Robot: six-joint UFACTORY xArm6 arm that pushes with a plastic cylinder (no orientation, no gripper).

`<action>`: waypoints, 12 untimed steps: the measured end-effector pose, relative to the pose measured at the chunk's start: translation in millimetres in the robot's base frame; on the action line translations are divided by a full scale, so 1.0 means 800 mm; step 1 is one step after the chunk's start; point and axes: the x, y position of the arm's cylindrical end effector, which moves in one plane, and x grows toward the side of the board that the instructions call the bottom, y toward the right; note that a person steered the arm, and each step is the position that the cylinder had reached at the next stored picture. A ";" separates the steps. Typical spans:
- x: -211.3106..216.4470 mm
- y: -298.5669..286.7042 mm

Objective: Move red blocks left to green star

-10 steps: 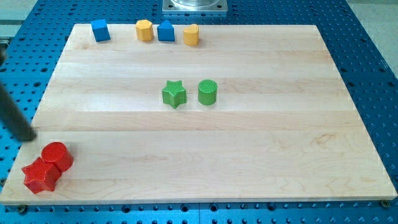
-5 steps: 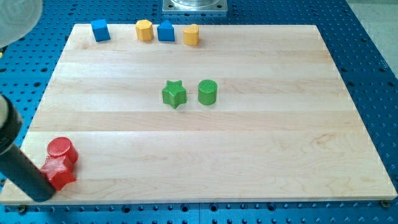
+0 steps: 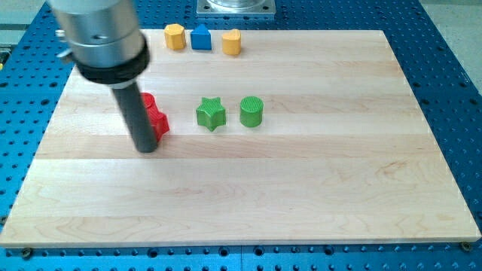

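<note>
Pale wooden board [image 3: 316, 188] on blue perforated table [image 3: 452, 68]

My tip [image 3: 147, 148] sits on the board [image 3: 316, 188] at the view's left of centre, touching the red blocks [image 3: 156, 119] from their lower left. The green star [image 3: 211, 114] lies just right of them, the green cylinder [image 3: 251, 111] right again. Along the top edge: yellow block [image 3: 175, 36], blue block [image 3: 200, 38], yellow block [image 3: 231, 42].

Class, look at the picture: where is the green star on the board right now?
The green star sits near the board's middle, just left of the green cylinder. The red blocks lie apart on its left, with my tip beside them.
</note>
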 end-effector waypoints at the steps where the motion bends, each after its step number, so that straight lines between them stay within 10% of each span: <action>1: -0.005 0.001; 7: -0.023 -0.057; 9: -0.130 -0.120; 12: -0.126 -0.039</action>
